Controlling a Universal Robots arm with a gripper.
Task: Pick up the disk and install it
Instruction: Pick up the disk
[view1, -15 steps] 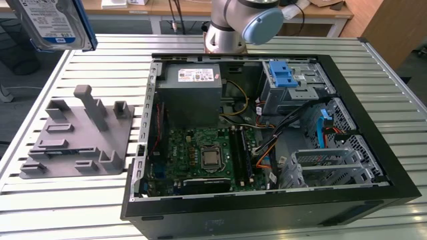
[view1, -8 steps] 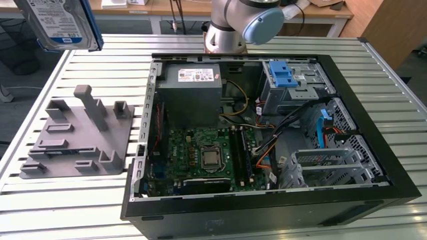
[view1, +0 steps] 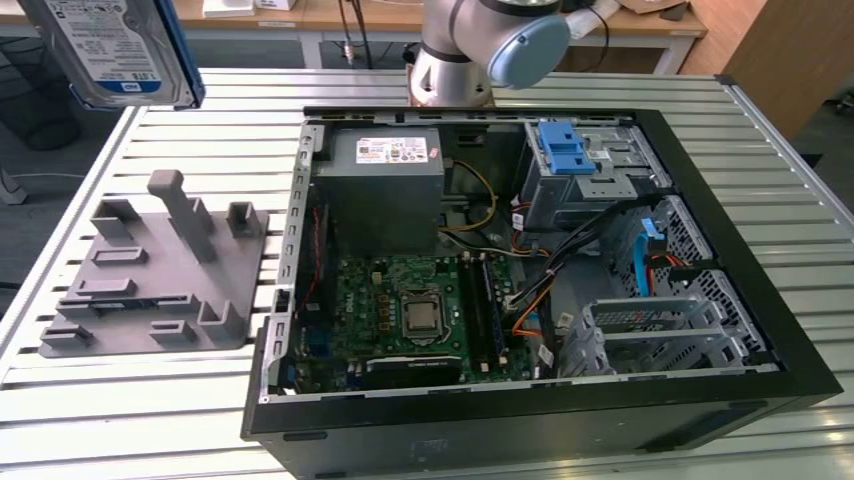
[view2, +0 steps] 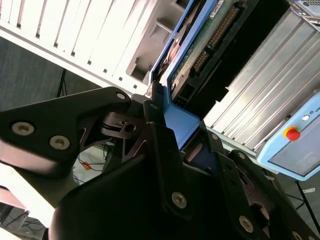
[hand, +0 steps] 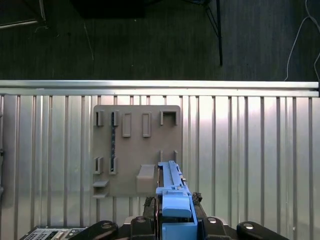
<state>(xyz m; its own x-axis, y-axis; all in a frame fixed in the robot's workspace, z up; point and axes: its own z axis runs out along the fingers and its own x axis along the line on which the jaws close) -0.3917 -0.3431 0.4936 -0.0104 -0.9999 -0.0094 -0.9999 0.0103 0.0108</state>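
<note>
- Pickup looks done: the disk (view1: 114, 50) is off the grey holder (view1: 147, 270) and hangs high above the table (view1: 134, 420), at the exterior view's left.
- Installing is not yet done: the disk is well apart from the open computer case (view1: 747, 300).
- The hand (view2: 182, 122) is clamped on the blue frame at one end of the disk.
- In the first wrist view the disk reaches from the hand down toward the holder.

One disk (view1: 110, 45), one case (view1: 507, 432), one fixture (view1: 134, 285)
</note>
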